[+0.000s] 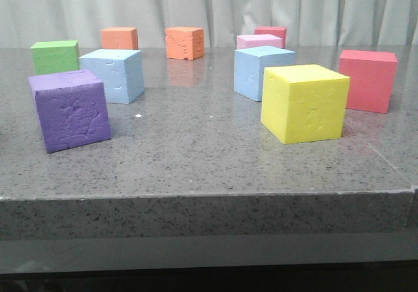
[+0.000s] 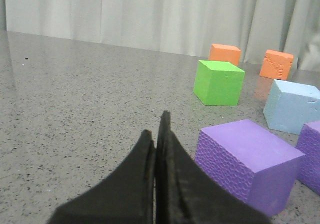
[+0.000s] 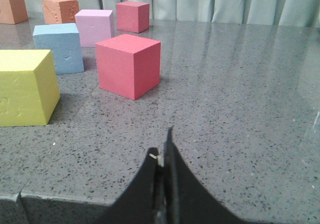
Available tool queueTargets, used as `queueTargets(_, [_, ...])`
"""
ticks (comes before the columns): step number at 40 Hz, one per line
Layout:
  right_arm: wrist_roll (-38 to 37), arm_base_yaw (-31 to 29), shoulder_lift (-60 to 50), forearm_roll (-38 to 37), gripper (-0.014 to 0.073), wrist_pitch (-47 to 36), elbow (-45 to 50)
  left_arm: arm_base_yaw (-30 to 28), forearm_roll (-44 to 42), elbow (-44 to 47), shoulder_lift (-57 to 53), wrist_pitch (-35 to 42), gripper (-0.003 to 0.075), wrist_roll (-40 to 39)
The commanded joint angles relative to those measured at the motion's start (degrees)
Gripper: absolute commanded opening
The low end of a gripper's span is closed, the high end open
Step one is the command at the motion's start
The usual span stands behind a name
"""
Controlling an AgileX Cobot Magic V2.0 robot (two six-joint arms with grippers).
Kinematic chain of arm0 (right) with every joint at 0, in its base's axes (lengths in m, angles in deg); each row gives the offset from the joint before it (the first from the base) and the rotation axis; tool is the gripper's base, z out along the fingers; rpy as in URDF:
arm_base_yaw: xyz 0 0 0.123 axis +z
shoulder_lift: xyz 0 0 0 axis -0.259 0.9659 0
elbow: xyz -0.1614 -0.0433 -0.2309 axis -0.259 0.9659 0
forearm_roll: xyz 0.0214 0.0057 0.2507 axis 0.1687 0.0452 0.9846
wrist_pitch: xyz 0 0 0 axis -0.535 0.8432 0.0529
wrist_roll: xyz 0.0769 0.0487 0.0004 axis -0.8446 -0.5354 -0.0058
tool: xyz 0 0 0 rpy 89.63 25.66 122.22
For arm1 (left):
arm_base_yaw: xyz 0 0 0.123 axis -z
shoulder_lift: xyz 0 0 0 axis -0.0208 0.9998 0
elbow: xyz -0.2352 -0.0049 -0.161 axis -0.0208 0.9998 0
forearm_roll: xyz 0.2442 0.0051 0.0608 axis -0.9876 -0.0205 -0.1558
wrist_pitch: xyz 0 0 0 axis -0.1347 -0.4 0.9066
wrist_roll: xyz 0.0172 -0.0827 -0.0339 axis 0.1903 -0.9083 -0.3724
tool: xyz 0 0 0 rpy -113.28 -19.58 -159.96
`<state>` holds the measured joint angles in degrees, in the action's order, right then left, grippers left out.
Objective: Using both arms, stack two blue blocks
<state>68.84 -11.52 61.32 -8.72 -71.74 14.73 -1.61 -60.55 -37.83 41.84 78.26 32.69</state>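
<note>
Blue blocks [image 1: 113,74] [image 1: 260,72] upright, seemingly apart, corners forward.

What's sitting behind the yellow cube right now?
Behind the yellow cube sits a blue block, its lower right corner covered by the yellow one. Farther back are a pink cube and a red cube, both partly covered.

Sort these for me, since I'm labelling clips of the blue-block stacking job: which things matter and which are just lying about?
For the job:
- left pale sky-blue foam cube
- right pale sky-blue foam cube

Just lying about:
- purple foam cube
- yellow foam cube
- green foam cube
- two orange foam cubes
- pale pink foam cube
- two red foam cubes
</note>
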Motion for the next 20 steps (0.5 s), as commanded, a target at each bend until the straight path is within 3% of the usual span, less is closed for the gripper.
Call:
queueTargets(1, [0.4, -0.4, -1.0, 0.0, -0.0067, -6.0, -0.5, -0.1, 0.5, 0.1, -0.9, 5.4, -0.002, 0.1])
queueTargets(13, [0.4, -0.3, -1.0, 3.5, -0.0067, -20.3, -0.9, -0.1, 0.5, 0.1, -0.9, 14.0, -0.002, 0.1])
queueTargets(20, [0.4, -0.3, -1.0, 3.5, -0.0067, -14.5, -7.1, -0.1, 0.5, -0.6, -0.9, 23.1, -0.002, 0.1])
